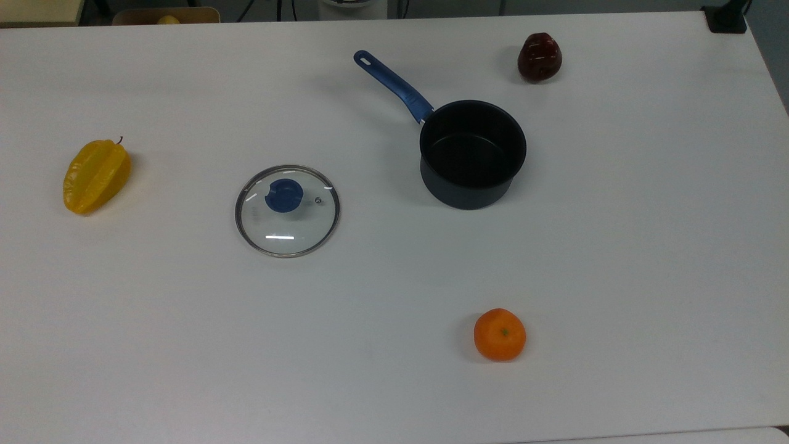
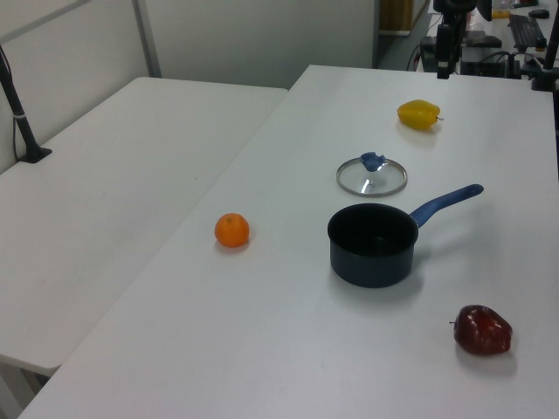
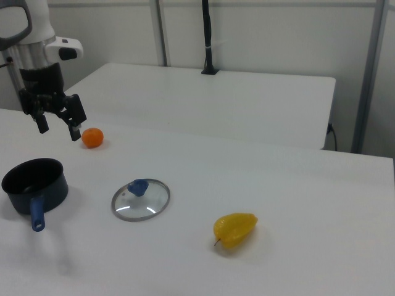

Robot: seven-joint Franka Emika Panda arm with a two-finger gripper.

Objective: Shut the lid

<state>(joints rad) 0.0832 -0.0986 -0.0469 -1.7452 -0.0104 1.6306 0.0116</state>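
Observation:
The lid (image 1: 287, 225), clear glass with a metal rim and a blue knob, lies flat on the white table, left of the saucepan in the top view. The dark saucepan (image 1: 473, 154) stands open and empty, its blue handle (image 1: 392, 84) pointing to the top view's upper left. In the right view my gripper (image 3: 59, 132) hangs open and empty in the air, above and behind the saucepan (image 3: 34, 184) and well left of the lid (image 3: 141, 199). The left view has the lid (image 2: 372, 177) just beyond the saucepan (image 2: 373, 244).
A yellow starfruit (image 1: 95, 176) lies at the top view's far left. An orange (image 1: 500, 334) sits near the front edge and a dark red apple (image 1: 539, 57) behind the saucepan. A second white table (image 2: 105, 175) adjoins in the left view.

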